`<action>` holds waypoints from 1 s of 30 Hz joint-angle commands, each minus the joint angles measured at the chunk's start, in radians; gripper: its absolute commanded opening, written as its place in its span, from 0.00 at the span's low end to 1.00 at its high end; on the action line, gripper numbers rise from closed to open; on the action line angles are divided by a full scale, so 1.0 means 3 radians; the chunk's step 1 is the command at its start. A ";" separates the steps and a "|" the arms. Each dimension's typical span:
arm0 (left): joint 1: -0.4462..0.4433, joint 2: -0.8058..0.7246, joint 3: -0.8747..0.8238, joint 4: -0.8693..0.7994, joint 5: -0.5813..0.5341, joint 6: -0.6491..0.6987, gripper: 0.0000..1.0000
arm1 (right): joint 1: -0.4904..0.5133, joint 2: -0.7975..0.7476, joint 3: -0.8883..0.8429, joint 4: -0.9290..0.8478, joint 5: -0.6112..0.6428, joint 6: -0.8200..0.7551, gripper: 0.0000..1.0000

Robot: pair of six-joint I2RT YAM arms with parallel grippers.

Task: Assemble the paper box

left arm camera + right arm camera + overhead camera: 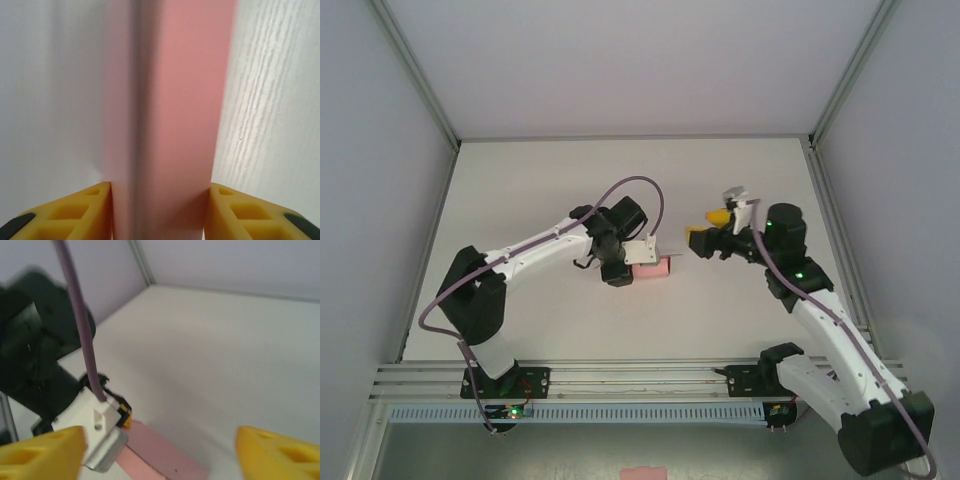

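The paper box [654, 268] lies near the middle of the white table [620, 180], a small pink block with its long side running from 9 to 3 o'clock. The left gripper [159, 212] has it pinched. In the left wrist view a yellow finger [87, 210] presses on each long edge, and a shadowed crease runs down the box's face between them. The left arm [535, 245] comes in from 8 o'clock, and its wrist covers the box's 9 o'clock end.

The right gripper [701, 243] hangs at about 2 o'clock from the box, near it but not touching. Its jaws are spread wide with nothing in them, and they point toward the box's free 3 o'clock end.

Open tabletop stretches toward 12 o'clock up to the back wall [640, 60]. There is more of it toward 6 o'clock, down to the metal rail [640, 378] between the arm bases. Side walls close the table in at 9 and 3 o'clock.
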 commanded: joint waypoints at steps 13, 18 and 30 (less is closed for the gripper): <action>0.0241 0.0570 0.0479 -0.0712 0.0487 0.0122 0.44 | 0.0467 0.1076 0.0393 -0.0569 0.0783 -0.1169 0.60; 0.0245 0.0584 0.0495 -0.0684 0.0482 0.0124 0.44 | 0.0520 0.1379 0.0620 -0.0761 0.0689 -0.1418 0.51; 0.0282 0.0717 0.0585 -0.0523 0.0417 -0.0100 0.40 | 0.0877 0.1543 0.0985 -0.1261 0.1050 -0.0764 0.23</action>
